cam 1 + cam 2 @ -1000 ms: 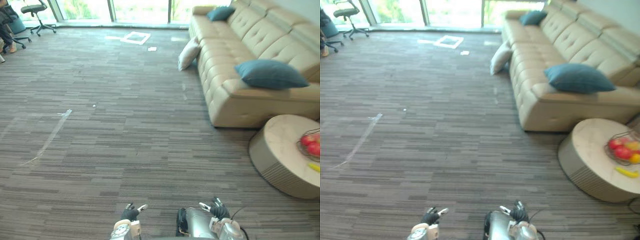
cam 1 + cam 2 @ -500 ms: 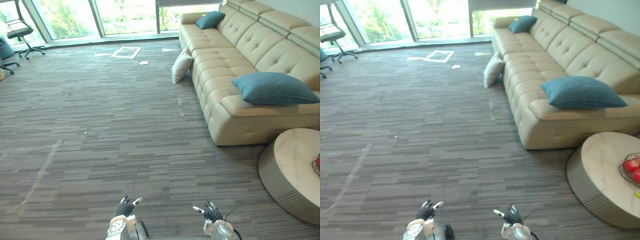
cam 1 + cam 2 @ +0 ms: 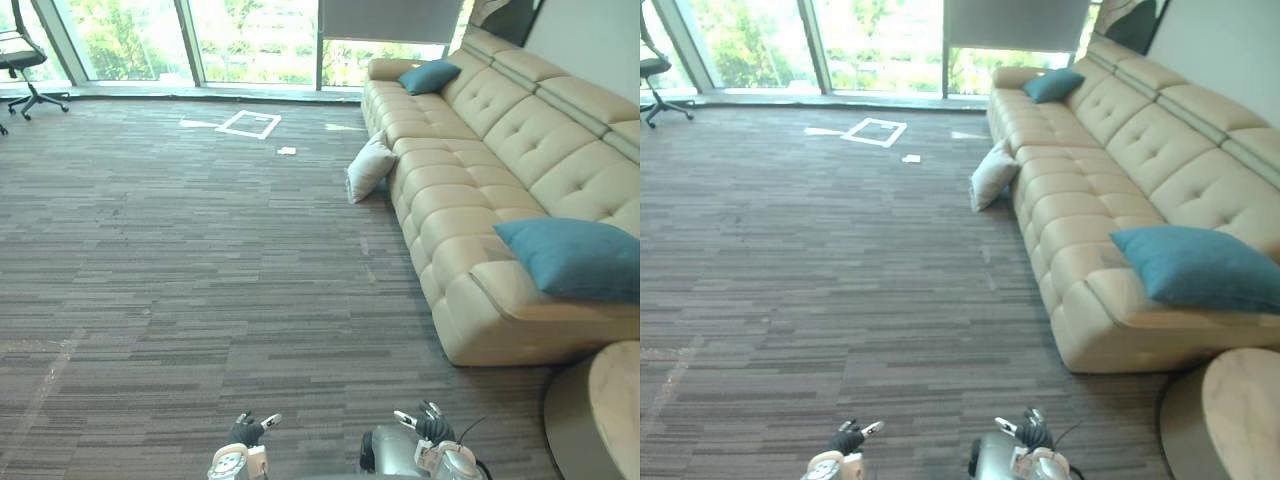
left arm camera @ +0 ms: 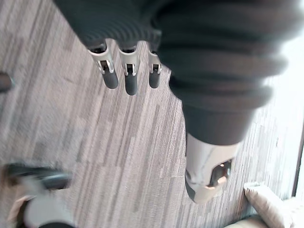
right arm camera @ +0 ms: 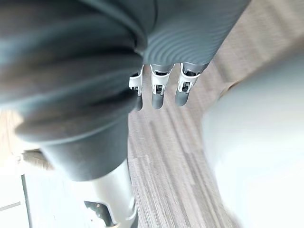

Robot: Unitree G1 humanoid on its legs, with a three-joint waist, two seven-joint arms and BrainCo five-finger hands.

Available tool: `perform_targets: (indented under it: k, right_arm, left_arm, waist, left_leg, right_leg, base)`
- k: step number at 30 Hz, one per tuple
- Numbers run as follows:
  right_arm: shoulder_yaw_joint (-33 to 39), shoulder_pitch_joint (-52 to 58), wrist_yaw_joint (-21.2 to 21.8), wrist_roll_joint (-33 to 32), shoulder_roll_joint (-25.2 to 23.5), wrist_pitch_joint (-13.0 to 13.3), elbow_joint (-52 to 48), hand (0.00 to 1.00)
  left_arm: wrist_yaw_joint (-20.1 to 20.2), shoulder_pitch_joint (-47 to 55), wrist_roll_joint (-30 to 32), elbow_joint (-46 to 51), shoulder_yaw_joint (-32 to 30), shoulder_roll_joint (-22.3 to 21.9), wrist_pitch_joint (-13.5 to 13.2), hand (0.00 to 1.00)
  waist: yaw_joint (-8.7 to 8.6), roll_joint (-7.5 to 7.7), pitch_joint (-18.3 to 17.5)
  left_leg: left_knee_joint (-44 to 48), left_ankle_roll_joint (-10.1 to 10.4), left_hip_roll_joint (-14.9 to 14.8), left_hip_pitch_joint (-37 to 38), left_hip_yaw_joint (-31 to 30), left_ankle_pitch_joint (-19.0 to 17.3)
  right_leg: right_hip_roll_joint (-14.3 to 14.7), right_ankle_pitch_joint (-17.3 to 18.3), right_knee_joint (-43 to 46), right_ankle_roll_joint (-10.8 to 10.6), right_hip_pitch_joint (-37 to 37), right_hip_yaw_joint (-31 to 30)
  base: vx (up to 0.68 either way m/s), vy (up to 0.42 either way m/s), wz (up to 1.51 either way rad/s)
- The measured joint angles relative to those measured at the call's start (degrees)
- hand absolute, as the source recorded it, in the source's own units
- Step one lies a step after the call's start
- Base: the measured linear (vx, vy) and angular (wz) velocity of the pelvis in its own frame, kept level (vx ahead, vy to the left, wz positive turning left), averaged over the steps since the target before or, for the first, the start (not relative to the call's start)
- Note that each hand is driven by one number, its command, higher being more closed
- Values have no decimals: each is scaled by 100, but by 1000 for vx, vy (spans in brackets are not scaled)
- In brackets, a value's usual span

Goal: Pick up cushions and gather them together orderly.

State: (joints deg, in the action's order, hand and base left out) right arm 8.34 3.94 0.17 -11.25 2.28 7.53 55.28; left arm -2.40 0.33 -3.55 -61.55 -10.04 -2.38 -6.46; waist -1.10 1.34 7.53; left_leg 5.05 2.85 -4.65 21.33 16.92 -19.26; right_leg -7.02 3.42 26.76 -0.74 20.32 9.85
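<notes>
The left hand (image 3: pixel 248 432) hangs low in the left eye view, fingers slack and empty, and the right hand (image 3: pixel 432 428) beside it is just as loose, with nothing in it. All three cushions are well apart from both hands. A white fabric cushion (image 3: pixel 369 168) stands on the grey striped carpet (image 3: pixel 180 260), leaning on the front of the beige tufted leather sofa (image 3: pixel 455 190). A near teal cushion (image 3: pixel 575 258) lies on the seat's closest end, and a far teal cushion (image 3: pixel 430 76) sits at the other end.

In the right eye view, a round beige low table (image 3: pixel 1240 400) stands just beside the sofa's near end. Reaching for the near teal cushion from this side could knock an arm against it.

The left wrist view shows straight fingers (image 4: pixel 126 80) over bare carpet, with the white cushion off in a corner. Stooping that low for it may upset the robot's balance.

In the right wrist view, the fingers (image 5: pixel 159 92) are likewise uncurled. Soft stuffing could slide out of a shallow pinch and leave the pile untidy.
</notes>
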Motion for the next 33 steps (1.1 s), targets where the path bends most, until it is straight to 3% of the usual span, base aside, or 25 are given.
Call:
perform_targets:
  k: [1,2,4,6,7,8,9,10,12,14,15,16,17,18,19,20,21,22,23,24,25,27,30,32,33]
  right_arm:
    - [-12,-38,-27,17,137,-14,55,0]
    - [-53,-118,-24,44,138,-34,101,0]
    - [-43,-123,-29,151,155,-33,69,0]
    - [-48,-113,-24,223,160,-91,52,0]
    - [-54,-125,-25,222,160,-119,48,0]
    - [-66,-174,-29,220,145,-132,55,0]
    - [-78,-191,-30,219,126,-133,55,0]
    - [-163,-168,-37,203,87,-132,68,0]
    - [-199,-165,-47,170,5,-139,79,0]
    - [-193,-202,-61,165,-175,-144,62,0]
    - [-185,-204,-70,168,-227,-147,64,0]
    - [-200,-211,-82,183,-267,-146,65,0]
    - [-241,-199,-88,198,-247,-150,130,0]
    - [-257,-215,-88,220,-287,-151,213,0]
    - [-257,-172,-86,228,-397,-151,214,0]
    - [-243,-160,-89,230,-404,-153,197,0]
    - [-234,-158,-89,236,-426,-160,203,0]
    - [-236,-151,-89,247,-474,-159,203,0]
    - [-234,-138,-84,252,-473,-157,192,0]
    - [-238,-134,-69,253,-446,-140,174,0]
    - [-239,-155,-55,253,-441,-127,127,0]
    - [-247,-109,-52,254,-419,-129,-56,0]
    - [-286,-185,-30,270,-363,-82,-80,0]
    - [-316,-275,-27,292,-321,-82,-67,0]
    - [-430,-256,-37,296,-282,-90,-31,0]
  left_arm:
    - [5,-28,12,-16,10,-90,-5,0]
    - [33,-42,31,-45,27,-109,-3,0]
    - [32,-55,124,-114,45,-124,15,0]
    - [32,-50,126,-89,-29,-120,51,0]
    - [47,-8,121,-49,-81,-90,57,0]
    - [44,11,117,95,-210,-96,56,0]
    - [41,10,117,168,-261,-97,54,0]
    - [26,90,107,305,-307,-80,50,0]
    - [21,99,97,448,-306,-75,43,0]
    - [16,107,99,554,-330,-81,7,0]
    - [14,117,99,583,-366,-84,-13,0]
    - [11,127,93,620,-401,-84,-56,0]
    - [4,175,75,672,-425,-63,-76,0]
    - [1,189,58,681,-430,-39,-79,0]
    - [-9,186,58,665,-460,63,-61,0]
    - [-16,187,56,674,-466,74,-59,0]
    - [-12,180,52,619,-458,133,-60,0]
    - [-13,164,52,542,-431,215,-54,0]
    - [-11,162,51,489,-407,231,-48,0]
    - [-17,125,50,395,-378,236,-23,0]
    - [-18,87,51,260,-297,283,11,0]
    - [-18,-7,50,97,-141,296,69,0]
    - [-18,-30,50,-9,-121,219,71,0]
    - [-12,-32,51,-4,-111,132,72,0]
    - [-13,-36,57,3,-65,108,68,0]
  waist:
    - [30,-177,-14]
    - [9,-216,-19]
    - [-84,-293,-35]
    - [-154,-339,-30]
    - [-117,-376,-7]
    - [-99,-410,36]
    - [-87,-419,41]
    - [-21,-335,59]
    - [60,-263,73]
    - [155,-257,74]
    - [157,-252,75]
    - [171,-249,69]
    - [219,-181,1]
    - [230,-89,-64]
    - [178,61,-192]
    - [178,79,-195]
    - [188,160,-214]
    - [193,286,-198]
    - [188,293,-197]
    - [159,245,-146]
    - [141,305,-115]
    - [125,279,-87]
    - [71,217,-44]
    - [43,210,-43]
    - [18,250,0]
  left_leg:
    - [-3,-33,-104,189,-25,70]
    - [204,-15,-161,175,-77,259]
    - [734,136,-284,133,-329,490]
    - [2334,473,-591,-471,-789,895]
    - [3841,1019,-824,-1190,-1091,1432]
    - [4980,983,-1024,-1774,-1053,1404]
    - [5277,872,-1072,-1945,-977,1322]
    - [5569,568,-1179,-2360,-654,1037]
    - [5147,274,-1231,-2822,-120,678]
    - [3399,108,-1088,-3273,355,515]
    - [2806,75,-992,-3393,323,590]
    - [1810,165,-833,-3559,154,1031]
    - [1735,241,-645,-3609,4,1601]
    - [1798,99,-500,-3632,-20,1601]
    - [1972,-74,-421,-3642,117,1344]
    - [2047,-117,-430,-3634,149,1278]
    - [2280,-179,-431,-3491,196,1134]
    - [2181,-260,-319,-3126,329,1077]
    - [2046,-275,-270,-2929,332,1011]
    - [1620,-251,-183,-2335,385,752]
    - [1332,-197,-67,-1835,414,599]
    - [981,-217,-48,-1220,469,567]
    - [377,-216,-109,-519,459,567]
    - [139,-116,-160,-236,420,492]
    - [97,118,-93,-44,267,305]
  right_leg:
    - [90,209,388,166,-15,-8]
    - [23,644,811,200,32,17]
    - [9,1151,1129,292,-157,149]
    - [119,1417,958,337,-620,328]
    - [273,1472,600,405,-1025,389]
    - [445,1490,223,437,-1465,348]
    - [487,1499,73,452,-1664,319]
    - [520,1497,-369,450,-2208,287]
    - [505,1459,-915,385,-2803,158]
    - [373,1503,-1405,285,-3325,-68]
    - [315,1558,-1503,210,-3442,-121]
    - [217,1719,-1581,70,-3583,-245]
    - [104,1842,-1640,26,-3660,-459]
    - [7,1855,-1648,-4,-3678,-591]
    - [-194,1670,-1531,26,-3611,-886]
    - [-209,1572,-1433,-9,-3535,-980]
    - [-249,1214,-844,-178,-3376,-1302]
    - [-308,802,191,-367,-3044,-1408]
    - [-323,491,776,-432,-2798,-1415]
    - [-366,-134,2397,-771,-2048,-1466]
    - [-393,74,3491,-771,-1484,-1426]
    - [-356,561,3848,-527,-880,-1007]
    - [-303,1091,2671,-229,-248,-281]
    - [-177,835,1014,-182,-70,-154]
    - [-70,-127,14,23,-162,-311]
  base:
    - [642,-174,20]
    - [619,-179,13]
    - [647,-266,32]
    - [632,-265,29]
    - [515,-169,0]
    - [612,-181,-11]
    - [472,-77,-27]
    - [421,-40,-27]
    - [412,-7,-42]
    - [491,98,-59]
    - [521,184,-52]
    - [532,250,-66]
    - [549,280,-72]
    - [751,354,-58]
    - [529,232,-30]
    - [751,372,-31]
    - [559,311,-37]
    - [663,356,-39]
    - [535,216,-40]
    - [532,155,-33]
    - [522,122,-27]
    - [466,57,-4]
    - [461,-29,24]
    - [503,-184,54]
    - [430,-188,47]
